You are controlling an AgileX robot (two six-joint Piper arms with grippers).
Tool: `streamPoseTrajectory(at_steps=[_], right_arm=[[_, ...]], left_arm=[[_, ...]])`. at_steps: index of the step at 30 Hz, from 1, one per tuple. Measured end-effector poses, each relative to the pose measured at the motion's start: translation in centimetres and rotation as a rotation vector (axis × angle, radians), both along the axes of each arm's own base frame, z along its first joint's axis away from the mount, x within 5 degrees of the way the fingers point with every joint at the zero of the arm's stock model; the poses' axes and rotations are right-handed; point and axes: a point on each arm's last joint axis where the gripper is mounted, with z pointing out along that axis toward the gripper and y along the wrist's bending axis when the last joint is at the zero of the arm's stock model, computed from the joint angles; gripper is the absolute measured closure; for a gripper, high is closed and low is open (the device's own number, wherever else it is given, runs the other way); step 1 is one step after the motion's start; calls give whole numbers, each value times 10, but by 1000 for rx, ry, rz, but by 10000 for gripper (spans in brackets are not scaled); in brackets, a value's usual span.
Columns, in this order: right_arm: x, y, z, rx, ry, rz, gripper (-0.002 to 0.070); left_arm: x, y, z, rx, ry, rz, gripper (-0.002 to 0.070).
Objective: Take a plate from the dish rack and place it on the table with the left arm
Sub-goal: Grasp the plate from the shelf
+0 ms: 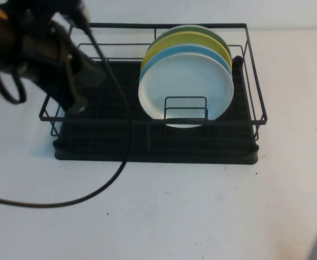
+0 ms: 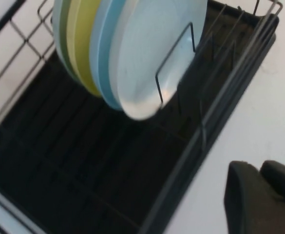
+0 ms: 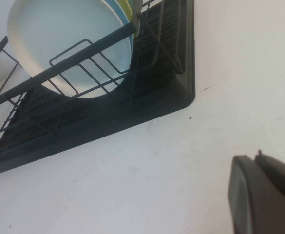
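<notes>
**White plate upright in the rack, left gripper over the rack's left end**

The white plate (image 1: pixel 186 86) stands on edge at the front of a stack in the dish rack (image 1: pixel 147 145), with a light blue plate (image 1: pixel 188 51) and a yellow plate (image 1: pixel 182 38) behind it. The left gripper (image 1: pixel 78 105) hangs over the rack's left end, well apart from the plates; it looks blurred, so I cannot tell how its jaws stand. The right gripper (image 3: pixel 264 195) hovers above the white table (image 1: pixel 201 216) beside the rack, jaws shut and empty.
</notes>
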Motion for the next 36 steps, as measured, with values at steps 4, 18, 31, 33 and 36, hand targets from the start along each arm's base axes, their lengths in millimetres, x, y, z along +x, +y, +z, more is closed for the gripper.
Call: streamPoseTrajectory(at_steps=[4,18,31,33,36], right_arm=[[0,0,0,0,0,0,696],[0,0,0,0,0,0,696],[0,0,0,0,0,0,696],[0,0,0,0,0,0,696],[0,0,0,0,0,0,696]], left_arm=[[24,-34,-7,85,-37,-120,437],[84,-109,-62,103,-251,-229,167],[110,-123,-91,66,-316,-186,217],[112,-125,-94,57,-317,-178,220],[117,-127,-99,54,-328,-165,221]])
